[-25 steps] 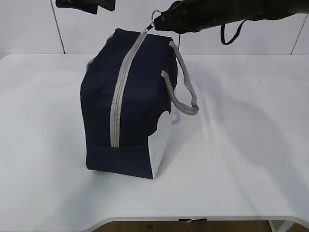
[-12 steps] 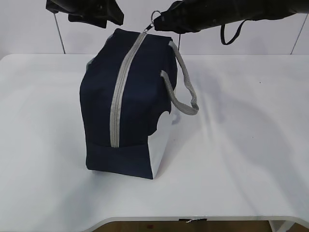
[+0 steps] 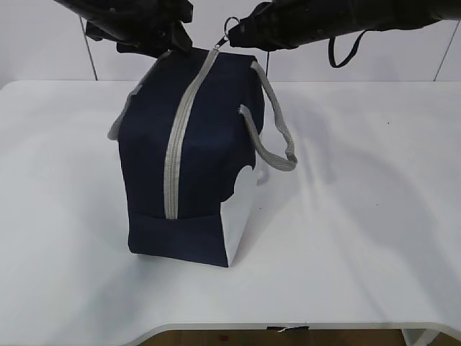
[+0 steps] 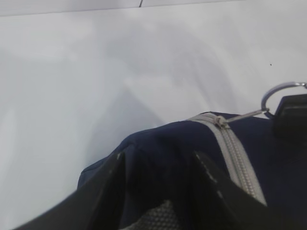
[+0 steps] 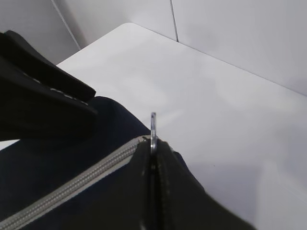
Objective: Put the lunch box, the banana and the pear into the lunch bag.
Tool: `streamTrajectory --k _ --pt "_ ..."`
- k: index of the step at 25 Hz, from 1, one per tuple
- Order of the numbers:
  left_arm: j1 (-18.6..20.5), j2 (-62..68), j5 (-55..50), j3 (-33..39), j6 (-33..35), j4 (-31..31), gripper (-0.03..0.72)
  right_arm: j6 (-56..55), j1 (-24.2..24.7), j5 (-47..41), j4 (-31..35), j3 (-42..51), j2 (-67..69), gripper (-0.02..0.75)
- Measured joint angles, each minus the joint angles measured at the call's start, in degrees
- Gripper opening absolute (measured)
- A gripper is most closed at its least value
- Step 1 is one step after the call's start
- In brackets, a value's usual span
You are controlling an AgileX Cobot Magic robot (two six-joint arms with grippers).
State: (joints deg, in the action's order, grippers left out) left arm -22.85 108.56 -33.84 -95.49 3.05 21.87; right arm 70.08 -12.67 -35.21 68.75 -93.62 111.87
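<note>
The navy lunch bag (image 3: 194, 158) stands on the white table, its grey zipper (image 3: 176, 137) run shut along the top and down the near end. My right gripper (image 3: 241, 32) is shut on the zipper's ring pull (image 5: 153, 127) at the bag's far top end. My left gripper (image 3: 173, 40) is down on the bag's top left edge. In the left wrist view it (image 4: 158, 165) stands open, its fingers (image 4: 112, 191) straddling a ridge of navy fabric (image 4: 168, 153). The lunch box, banana and pear are out of view.
A grey handle (image 3: 277, 137) loops off the bag's right side and another (image 3: 117, 126) shows at its left. The white table (image 3: 360, 216) stretches right of the bag, front edge near the bottom. A white wall stands close behind.
My left arm has come down and rightward from the upper left onto the bag's top edge. The bag's left handle has swung out to the left. The right gripper has not moved.
</note>
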Motion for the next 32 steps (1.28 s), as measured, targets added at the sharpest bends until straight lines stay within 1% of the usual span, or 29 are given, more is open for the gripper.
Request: streamTrajectory --k 2,4,11,14,15,23,27,32 --pt "0.0 0.11 0.1 0.0 0.0 0.13 0.323 0.0 0.0 0.0 0.0 0.0 0.0 0.006" --pt "0.0 0.11 0.23 0.0 0.0 0.25 0.296 0.0 0.0 0.0 0.0 0.0 0.0 0.006" --pt "0.0 0.11 0.45 0.0 0.0 1.76 0.121 0.0 0.0 -0.11 0.15 0.0 0.0 0.006" --pt "0.0 0.11 0.45 0.0 0.22 2.12 0.034 0.0 0.0 -0.11 0.89 0.0 0.0 0.006" --pt "0.0 0.11 0.34 0.0 0.49 2.26 0.022 0.0 0.0 -0.11 1.17 0.0 0.0 0.006" --pt "0.0 0.11 -0.29 0.0 5.71 4.1 0.013 -0.11 0.0 0.11 1.86 0.0 0.0 0.006" --pt "0.0 -1.06 -1.28 0.0 7.94 4.44 0.013 -0.24 0.0 1.86 4.9 0.0 0.0 0.006" --pt "0.0 -2.2 -3.5 0.0 13.73 8.7 0.012 -0.32 0.0 3.59 6.82 0.0 0.0 0.006"
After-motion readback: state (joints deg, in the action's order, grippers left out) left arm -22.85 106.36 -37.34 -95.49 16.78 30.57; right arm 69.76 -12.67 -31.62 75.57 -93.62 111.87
